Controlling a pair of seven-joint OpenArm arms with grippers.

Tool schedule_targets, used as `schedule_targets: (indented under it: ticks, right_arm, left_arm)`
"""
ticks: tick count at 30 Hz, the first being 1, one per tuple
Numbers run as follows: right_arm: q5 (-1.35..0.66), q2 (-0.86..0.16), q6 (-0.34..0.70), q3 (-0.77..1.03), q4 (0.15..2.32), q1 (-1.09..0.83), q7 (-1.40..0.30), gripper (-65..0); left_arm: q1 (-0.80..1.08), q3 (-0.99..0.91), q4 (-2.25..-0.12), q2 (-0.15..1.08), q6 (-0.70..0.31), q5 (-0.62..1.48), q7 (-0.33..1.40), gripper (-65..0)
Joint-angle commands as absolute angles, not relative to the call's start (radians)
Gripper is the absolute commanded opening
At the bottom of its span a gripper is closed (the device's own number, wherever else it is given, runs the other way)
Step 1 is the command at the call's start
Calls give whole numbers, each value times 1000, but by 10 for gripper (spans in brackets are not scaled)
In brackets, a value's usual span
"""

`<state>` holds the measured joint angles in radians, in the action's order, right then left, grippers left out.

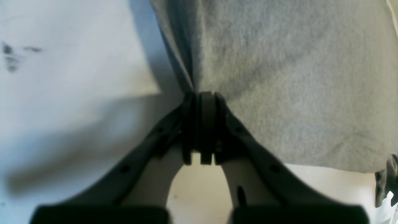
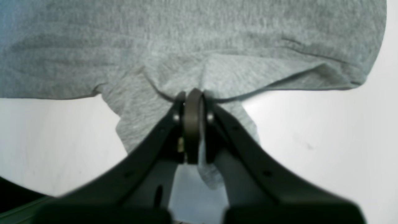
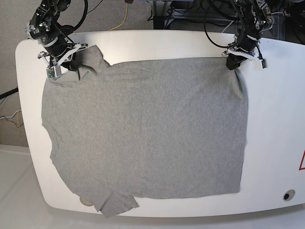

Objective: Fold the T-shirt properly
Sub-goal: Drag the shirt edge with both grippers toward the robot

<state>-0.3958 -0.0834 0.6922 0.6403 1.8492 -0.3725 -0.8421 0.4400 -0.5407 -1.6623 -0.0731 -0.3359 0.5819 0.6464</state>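
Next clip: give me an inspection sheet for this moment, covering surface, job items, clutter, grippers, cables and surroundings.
Surface: white table with rounded corners; a small round hole near one corner, faint dark smudges.
Job's things: grey T-shirt spread flat, unfolded, one sleeve reaching the near edge.
Clutter: nothing seen.
Grippers: left gripper shut on a T-shirt corner; right gripper shut on the bunched far sleeve.
Cables: black cables loop around both arms; a yellow one lies behind the table.
Surroundings: grey floor beyond the far edge; details unclear.
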Motion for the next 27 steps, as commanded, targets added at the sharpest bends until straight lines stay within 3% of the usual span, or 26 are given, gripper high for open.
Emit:
schedule_targets:
  ticks: [1, 27]
  right_arm:
    - [-409, -96, 697, 644, 1862, -375, -822, -650]
    - [-415, -88, 698, 644, 1870, -487, -822, -650]
  left_arm:
    - [453, -544, -1670, -67, -314, 555, 667, -638]
    - [544, -541, -1670, -65, -317, 555, 667, -638]
